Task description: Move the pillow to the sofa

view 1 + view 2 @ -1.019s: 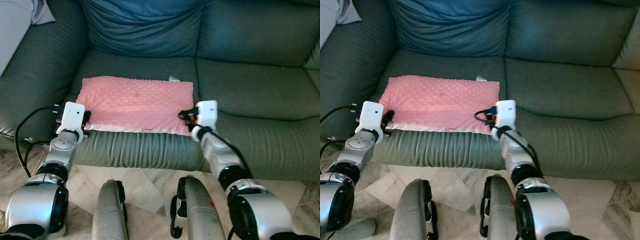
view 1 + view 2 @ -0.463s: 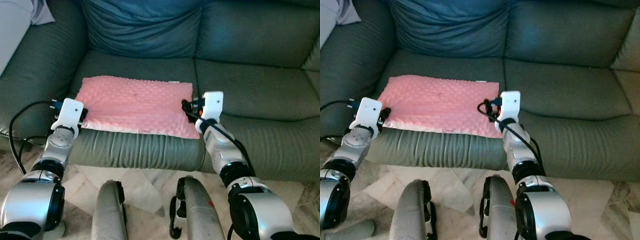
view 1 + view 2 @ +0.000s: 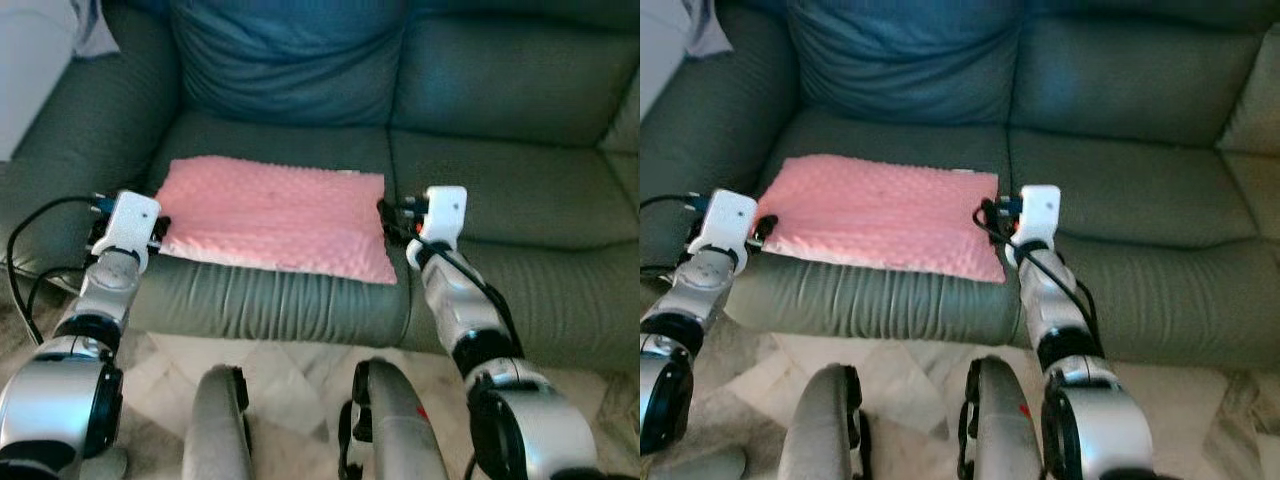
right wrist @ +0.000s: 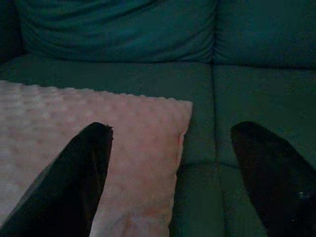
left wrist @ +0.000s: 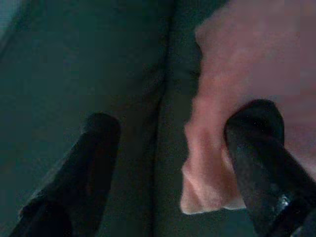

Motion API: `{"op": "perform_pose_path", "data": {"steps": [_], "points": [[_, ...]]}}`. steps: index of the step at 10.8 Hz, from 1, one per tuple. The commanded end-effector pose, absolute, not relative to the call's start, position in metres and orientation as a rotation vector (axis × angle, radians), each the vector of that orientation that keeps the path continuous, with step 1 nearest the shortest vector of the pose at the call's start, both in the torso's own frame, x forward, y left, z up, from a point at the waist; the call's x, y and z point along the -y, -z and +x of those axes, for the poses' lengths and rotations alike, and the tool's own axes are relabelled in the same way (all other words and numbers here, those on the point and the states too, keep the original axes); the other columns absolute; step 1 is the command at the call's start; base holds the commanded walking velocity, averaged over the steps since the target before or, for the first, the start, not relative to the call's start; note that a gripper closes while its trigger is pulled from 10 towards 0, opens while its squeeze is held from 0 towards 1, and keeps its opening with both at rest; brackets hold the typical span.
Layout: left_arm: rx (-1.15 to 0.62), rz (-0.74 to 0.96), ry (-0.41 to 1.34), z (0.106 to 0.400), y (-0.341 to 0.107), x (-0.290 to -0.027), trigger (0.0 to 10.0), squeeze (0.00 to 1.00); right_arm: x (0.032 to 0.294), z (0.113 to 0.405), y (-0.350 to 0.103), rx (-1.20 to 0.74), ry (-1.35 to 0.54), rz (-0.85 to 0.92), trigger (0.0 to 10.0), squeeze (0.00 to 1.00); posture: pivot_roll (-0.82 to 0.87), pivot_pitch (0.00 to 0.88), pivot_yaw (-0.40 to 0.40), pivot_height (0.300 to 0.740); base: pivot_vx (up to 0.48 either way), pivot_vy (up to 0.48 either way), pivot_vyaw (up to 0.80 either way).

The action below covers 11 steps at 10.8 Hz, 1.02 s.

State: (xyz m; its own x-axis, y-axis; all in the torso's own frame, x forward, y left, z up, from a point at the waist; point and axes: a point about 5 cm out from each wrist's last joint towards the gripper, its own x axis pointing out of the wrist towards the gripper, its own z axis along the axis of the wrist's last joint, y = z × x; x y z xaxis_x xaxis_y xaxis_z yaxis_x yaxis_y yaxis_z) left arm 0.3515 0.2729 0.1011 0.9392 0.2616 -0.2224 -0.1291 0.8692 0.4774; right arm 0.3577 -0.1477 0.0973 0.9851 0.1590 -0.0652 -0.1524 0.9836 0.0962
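Note:
The pink dimpled pillow [image 3: 272,213] lies flat on the left seat of the dark green sofa [image 3: 500,190]. My left gripper [image 3: 158,230] sits at the pillow's front left corner. In the left wrist view it [image 5: 180,121] is open, with one finger [image 5: 256,133] against the pillow corner [image 5: 207,163] and the other over the sofa. My right gripper [image 3: 393,217] is at the pillow's right edge. The right wrist view shows it [image 4: 173,129] open, straddling that edge of the pillow [image 4: 143,133] without holding it.
A loose green back cushion [image 3: 285,60] leans behind the pillow. The sofa's left armrest [image 3: 70,140] rises beside my left arm. A pale cloth [image 3: 40,40] lies at the far left. My legs [image 3: 225,420] stand on the tiled floor [image 3: 290,365] before the sofa.
Both grippers have risen a little and drawn slightly outward, the left one leftward, the right one rightward. The pillow stays flat on the seat.

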Motion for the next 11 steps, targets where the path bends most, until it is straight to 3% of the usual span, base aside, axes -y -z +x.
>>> {"op": "perform_pose_path", "data": {"steps": [1, 4, 7, 10, 11], "points": [[-0.309, 0.367, -0.251, 0.348, -0.097, -0.278, 10.0, 1.00, 0.150, 0.352, -0.092, -0.076, -0.157, 0.102, 10.0, 1.00, -0.05, 0.043, -0.035, 0.630, 0.000, 0.000, 0.00], [-0.281, 0.207, -0.242, 0.345, -0.087, -0.265, 10.0, 1.00, 0.143, 0.325, -0.071, -0.089, -0.177, 0.110, 10.0, 1.00, -0.04, 0.000, -0.022, 0.630, 0.000, 0.000, 0.00], [-0.179, 0.232, -0.295, 0.342, -0.094, -0.270, 10.0, 1.00, 0.164, 0.316, -0.079, -0.041, -0.150, 0.047, 10.0, 1.00, -0.02, 0.000, 0.005, 0.630, 0.000, 0.000, 0.00], [-0.129, 0.267, 0.051, 0.308, -0.063, -0.228, 10.0, 1.00, 0.162, 0.282, -0.083, -0.024, -0.247, -0.143, 10.0, 1.00, -0.01, 0.000, 0.025, 0.630, 0.000, 0.000, 0.00], [-0.119, 0.250, 0.088, 0.297, -0.055, -0.216, 10.0, 1.00, 0.162, 0.279, -0.086, -0.013, -0.217, -0.104, 10.0, 1.00, 0.00, 0.000, 0.017, 0.630, 0.000, 0.000, 0.00]]}}
